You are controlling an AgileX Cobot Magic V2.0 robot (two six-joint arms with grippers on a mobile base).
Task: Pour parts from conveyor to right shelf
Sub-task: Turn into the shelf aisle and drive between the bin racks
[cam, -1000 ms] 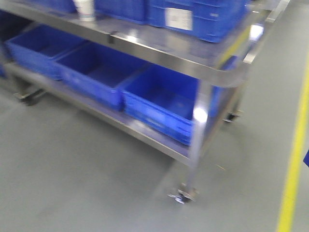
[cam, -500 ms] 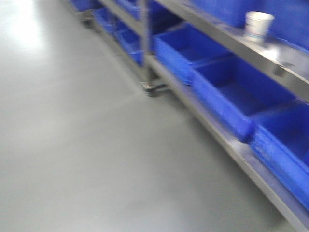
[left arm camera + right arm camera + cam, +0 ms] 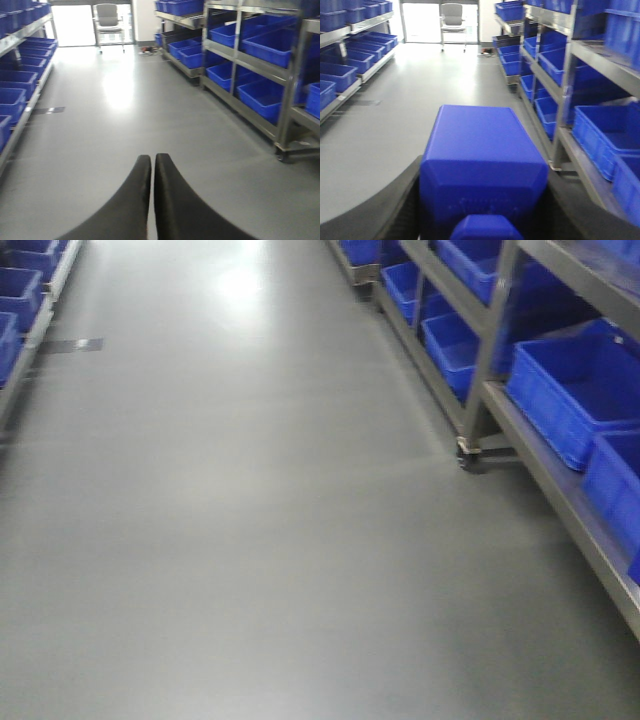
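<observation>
Shelf (image 3: pixel 489 345) swung rightward; right tool (image 3: pixel 482 207) clamps part (image 3: pixel 482 150).

You've got a long grey floor (image 3: pixel 250 540) running down the aisle, with a bright glare patch (image 3: pixel 238 285) on it. On your left there's a rack (image 3: pixel 32 102) loaded with blue bins (image 3: pixel 14 95), and a dark strip (image 3: pixel 72 345) on the floor just beside it. At the far end, a grey office chair (image 3: pixel 108 19) sits by a washed-out bright opening (image 3: pixel 72 25), with some small clutter (image 3: pixel 148 49) on the floor nearby.
</observation>
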